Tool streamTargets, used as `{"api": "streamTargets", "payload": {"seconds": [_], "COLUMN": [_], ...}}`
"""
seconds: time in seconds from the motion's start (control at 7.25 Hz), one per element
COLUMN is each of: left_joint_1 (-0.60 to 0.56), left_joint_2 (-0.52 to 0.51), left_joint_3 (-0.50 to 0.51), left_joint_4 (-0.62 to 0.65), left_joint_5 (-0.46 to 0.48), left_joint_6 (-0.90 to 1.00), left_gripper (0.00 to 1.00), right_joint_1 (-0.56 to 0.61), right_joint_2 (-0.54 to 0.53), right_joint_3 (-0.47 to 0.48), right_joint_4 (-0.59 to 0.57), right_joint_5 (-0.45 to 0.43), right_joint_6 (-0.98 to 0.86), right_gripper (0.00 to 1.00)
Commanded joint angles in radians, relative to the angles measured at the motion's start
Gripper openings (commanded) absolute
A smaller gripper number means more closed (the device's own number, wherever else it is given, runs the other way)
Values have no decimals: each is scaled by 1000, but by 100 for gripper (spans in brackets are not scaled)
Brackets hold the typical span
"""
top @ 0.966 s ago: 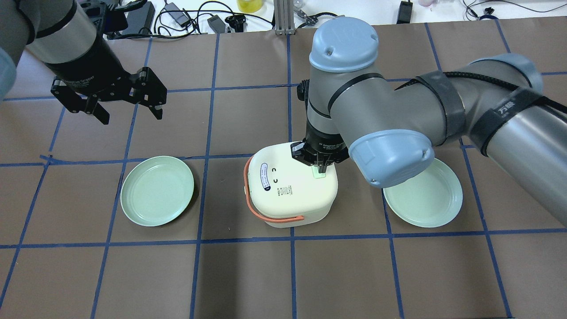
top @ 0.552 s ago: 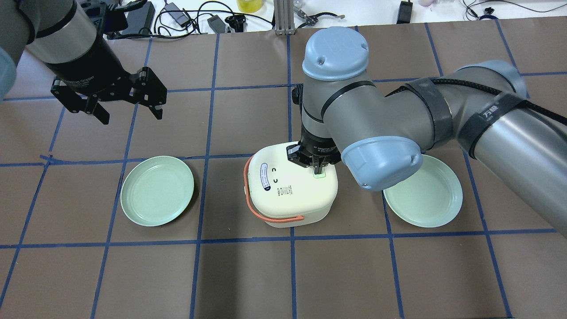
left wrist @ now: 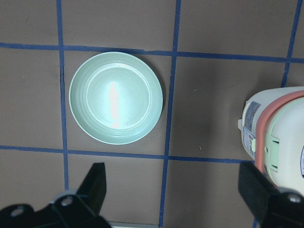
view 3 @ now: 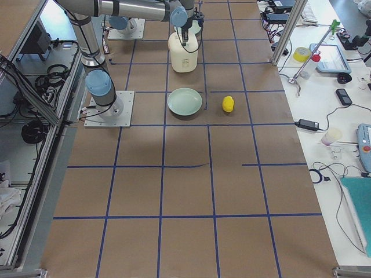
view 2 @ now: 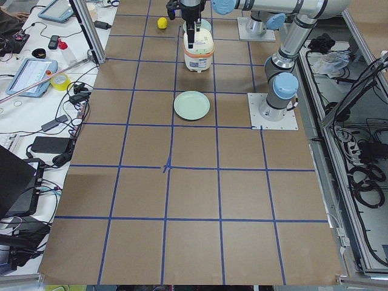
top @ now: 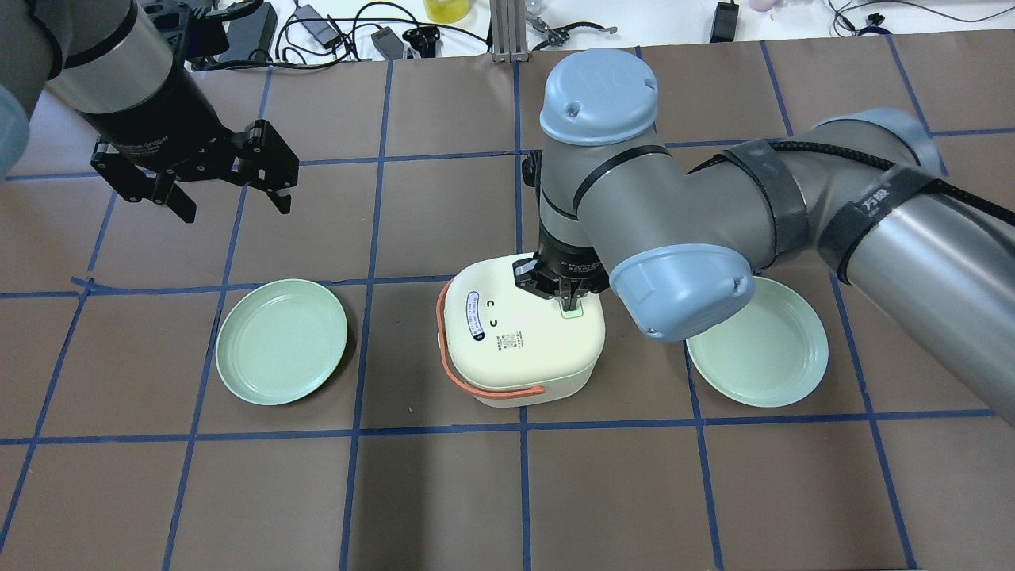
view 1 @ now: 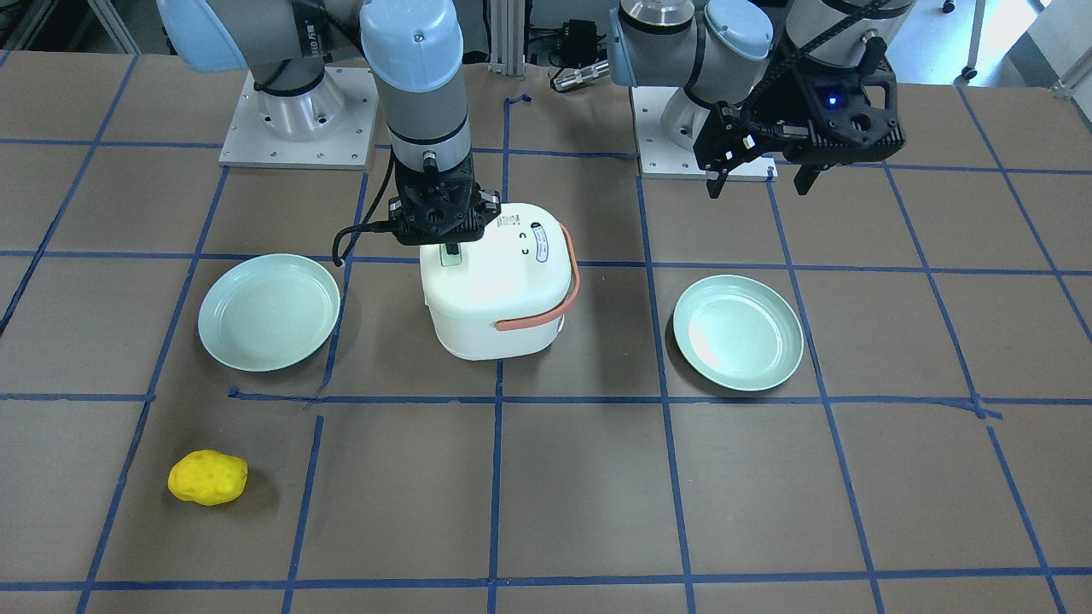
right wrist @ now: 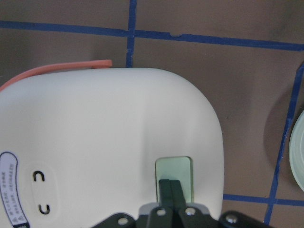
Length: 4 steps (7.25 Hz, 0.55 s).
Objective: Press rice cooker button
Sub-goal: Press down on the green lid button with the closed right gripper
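Right gripper [right wrist: 169,182] fingers [right wrist: 164,188], pressed together, form one tip on rice cooker [top: 515,349] button [right wrist: 174,167]; left gripper [top: 231,202] hangs wide at 10 o'clock

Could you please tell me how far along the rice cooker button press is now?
Done: the right gripper, shut, is lined up over the white rice cooker with the orange handle. In hand: its tips appear to rest on the pale green rectangular button. Left: confirming the press and lifting away. The left gripper hangs open, away from the cooker.
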Motion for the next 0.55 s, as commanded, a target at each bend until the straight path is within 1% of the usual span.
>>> {"api": "streamTargets", "payload": {"seconds": [0.0,0.28,0.41], "left_joint_1": [0,0,0], "left_joint_2": [0,0,0], "left_joint_3": [0,0,0], "left_joint_4": [0,0,0], "left_joint_5": [0,0,0], "left_joint_6": [0,-1,-1], "left_gripper": [100,100,100], "right_joint_1": [0,0,0], "right_joint_2": [1,1,1], "right_joint_3": [0,0,0], "right_joint_4": [0,0,1], "right_joint_5": [-4,-3,-9], "right_joint_6": [-1,-2,-3], "right_gripper": [7,8,13]}}
